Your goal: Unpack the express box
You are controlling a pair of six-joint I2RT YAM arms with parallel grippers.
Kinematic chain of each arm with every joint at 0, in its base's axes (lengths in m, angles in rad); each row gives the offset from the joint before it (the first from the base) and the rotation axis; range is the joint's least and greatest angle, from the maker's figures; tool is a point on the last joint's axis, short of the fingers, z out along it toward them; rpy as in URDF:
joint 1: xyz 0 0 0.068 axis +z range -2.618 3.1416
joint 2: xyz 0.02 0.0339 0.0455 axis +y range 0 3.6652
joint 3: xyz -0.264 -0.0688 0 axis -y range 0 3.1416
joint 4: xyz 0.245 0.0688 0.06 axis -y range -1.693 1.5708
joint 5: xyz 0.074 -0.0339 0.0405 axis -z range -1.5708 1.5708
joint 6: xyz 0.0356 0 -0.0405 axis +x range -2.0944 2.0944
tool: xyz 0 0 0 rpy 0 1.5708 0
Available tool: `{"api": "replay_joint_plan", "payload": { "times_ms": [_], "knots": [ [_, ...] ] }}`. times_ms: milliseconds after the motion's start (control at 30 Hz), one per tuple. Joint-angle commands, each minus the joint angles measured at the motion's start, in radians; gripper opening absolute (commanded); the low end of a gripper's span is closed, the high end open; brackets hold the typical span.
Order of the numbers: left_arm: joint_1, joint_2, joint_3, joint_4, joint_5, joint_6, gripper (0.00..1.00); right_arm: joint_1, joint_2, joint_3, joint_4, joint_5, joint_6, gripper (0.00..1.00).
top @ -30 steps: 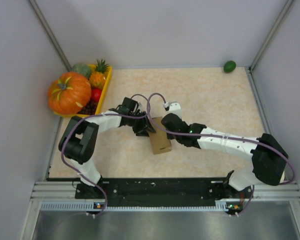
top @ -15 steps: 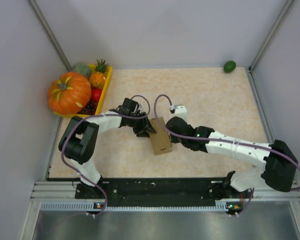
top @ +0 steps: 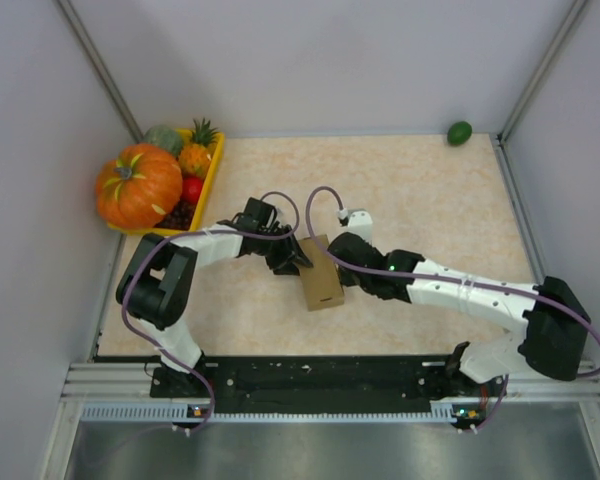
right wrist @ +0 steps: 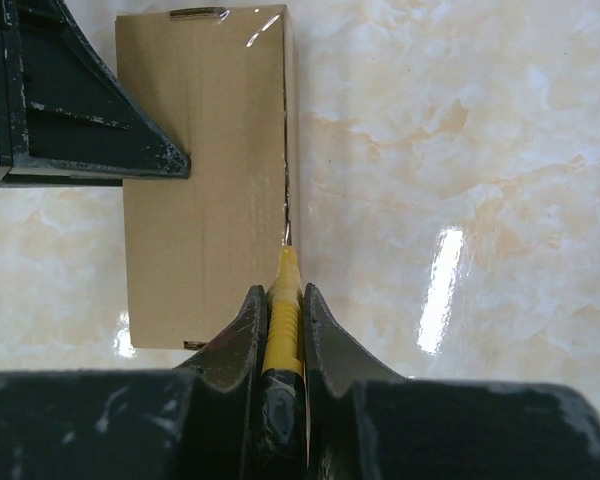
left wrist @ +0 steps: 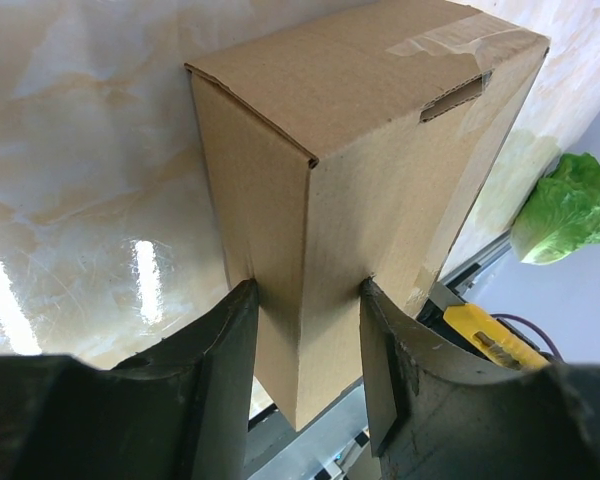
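The express box, plain brown cardboard, lies near the table's middle. My left gripper is shut on its left end. In the left wrist view the fingers press both faces of a corner of the box. My right gripper is at the box's right side, shut on the yellow utility knife. In the right wrist view my right gripper points the blade tip at the right long edge of the box top. The knife also shows in the left wrist view.
A yellow fruit tray with a pumpkin, a pineapple and other fruit sits at the back left. A green fruit lies in the back right corner. A green leafy thing shows beyond the box. Walls close in on three sides.
My right arm has shifted to the right and slightly nearer, drawing the knife along the box's right edge. The box and my left gripper have stayed in place.
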Motion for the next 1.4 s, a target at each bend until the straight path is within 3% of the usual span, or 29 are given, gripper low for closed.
{"api": "replay_joint_plan", "payload": {
  "times_ms": [0,167,633,933,1133,1233,1367],
  "knots": [
    [0.016,0.019,-0.046,-0.013,-0.155,-0.019,0.09,0.032,0.085,0.133,-0.146,-0.038,0.061,0.00],
    [0.016,0.016,-0.060,0.007,-0.142,-0.042,0.09,0.033,0.144,0.228,-0.205,-0.036,0.083,0.00],
    [0.016,-0.002,-0.080,0.022,-0.187,-0.181,0.08,0.139,0.093,0.154,-0.251,0.008,0.074,0.00],
    [0.016,0.005,-0.094,0.022,-0.194,-0.194,0.07,0.153,0.041,0.128,-0.280,0.007,0.106,0.00],
    [0.016,0.004,-0.093,0.027,-0.187,-0.171,0.07,0.154,0.108,0.107,-0.274,-0.009,0.126,0.00],
    [0.016,-0.012,-0.085,0.025,-0.173,-0.131,0.11,0.151,0.128,0.122,-0.272,0.002,0.129,0.00],
    [0.013,-0.062,-0.092,0.011,-0.147,-0.070,0.24,0.151,0.145,0.165,-0.272,0.019,0.126,0.00]
  ]
}}
